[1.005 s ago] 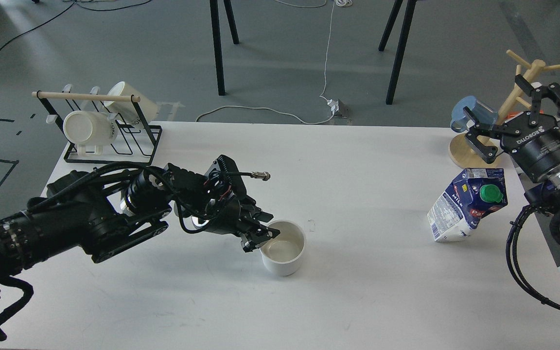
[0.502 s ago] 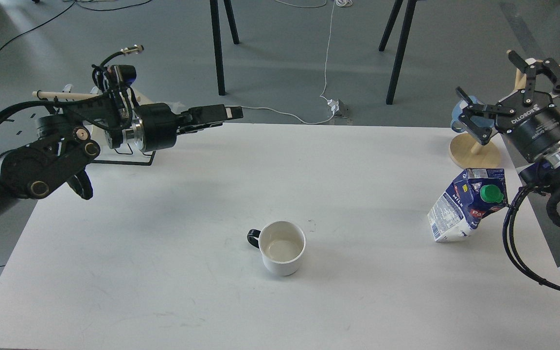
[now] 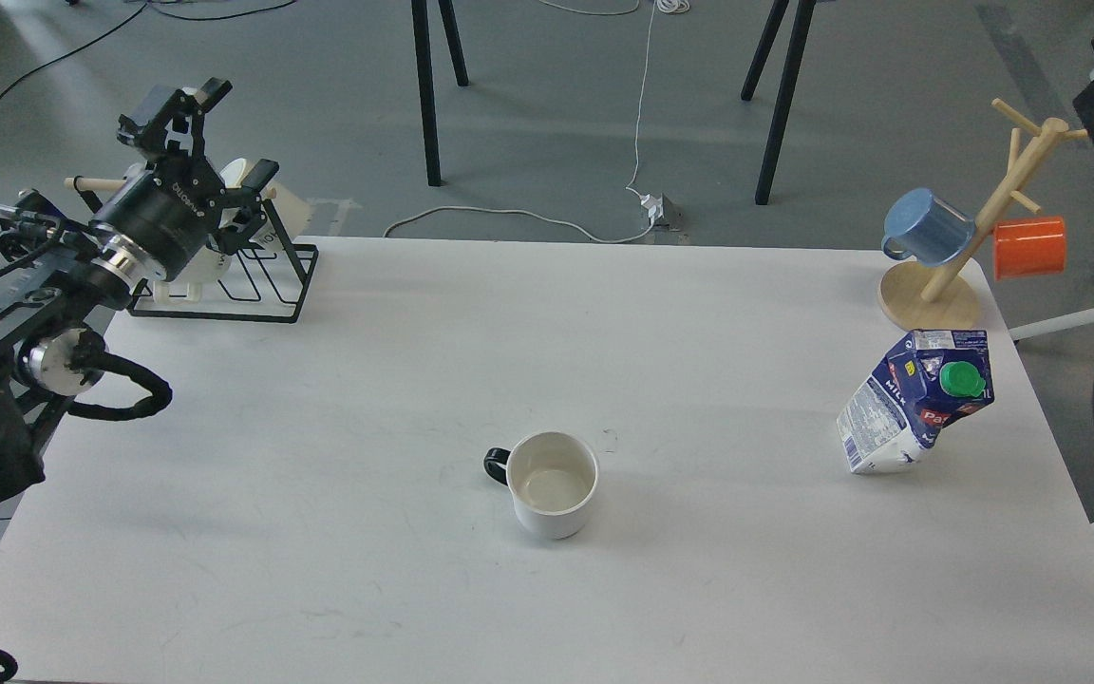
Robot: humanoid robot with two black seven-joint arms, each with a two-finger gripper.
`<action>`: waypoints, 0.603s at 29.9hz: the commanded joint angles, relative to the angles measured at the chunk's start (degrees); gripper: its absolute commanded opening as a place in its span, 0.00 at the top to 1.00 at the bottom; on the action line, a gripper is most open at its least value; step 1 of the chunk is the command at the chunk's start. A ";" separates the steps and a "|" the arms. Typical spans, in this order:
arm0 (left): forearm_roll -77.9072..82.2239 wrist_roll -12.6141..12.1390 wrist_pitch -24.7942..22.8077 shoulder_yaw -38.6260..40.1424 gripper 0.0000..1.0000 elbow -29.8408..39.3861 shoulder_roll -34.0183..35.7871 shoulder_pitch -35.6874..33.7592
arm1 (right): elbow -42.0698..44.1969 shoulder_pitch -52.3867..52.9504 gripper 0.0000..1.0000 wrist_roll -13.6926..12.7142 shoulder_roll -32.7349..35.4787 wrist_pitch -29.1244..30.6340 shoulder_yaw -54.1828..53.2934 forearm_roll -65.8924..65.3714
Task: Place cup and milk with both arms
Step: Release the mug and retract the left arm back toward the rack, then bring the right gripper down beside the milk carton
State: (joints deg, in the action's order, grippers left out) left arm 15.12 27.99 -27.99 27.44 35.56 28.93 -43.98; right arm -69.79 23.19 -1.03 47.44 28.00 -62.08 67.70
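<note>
Status entry, as I read it from the head view: both task items stand free on the white rectangular tabletop [image 3: 319,570], nothing held, so I judge the placing done or nearly so, with only clearing my arms left. Item one: white ceramic cup with a black handle [image 3: 553,483], upright, empty, cream-toned inside, handle pointing toward my left side; it sits well apart from my left gripper [image 3: 196,133], nearer to me and off toward my right. Item two: blue-and-white milk carton with a green screw cap [image 3: 917,399], standing upright; blue panel reads MILK, small print on the white side too fine to read. It lies well apart from both arms. Left gripper: raised beyond the far left corner, jaws spread wide, empty, hanging in front of the black wire mug rack holding white mugs [image 3: 224,275]. Right gripper: only a dark block shows at the upper right edge; I cannot tell how its jaws stand. Near the carton, farther from me: wooden mug tree [image 3: 955,266] carrying a blue mug [image 3: 927,226] and an orange mug [image 3: 1029,247].
</note>
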 commanded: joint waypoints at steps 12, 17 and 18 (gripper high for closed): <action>0.09 0.01 -0.01 1.03 0.01 -0.93 -2.30 5.48 | -15.47 -20.37 0.02 13.51 11.26 -22.28 -9.03 10.17; 0.09 0.01 -0.01 0.86 0.01 -2.69 -2.39 6.36 | -16.61 -27.05 0.02 13.16 15.30 -23.34 -8.94 10.17; 0.17 0.01 -0.01 0.86 0.01 -2.69 -2.39 6.53 | -16.61 -28.10 0.02 13.16 15.83 -23.34 -8.94 10.17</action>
State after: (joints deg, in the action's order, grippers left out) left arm 15.21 28.00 -28.00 28.41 33.39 26.59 -37.99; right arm -86.08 -1.60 12.31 61.30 4.85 -71.10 77.84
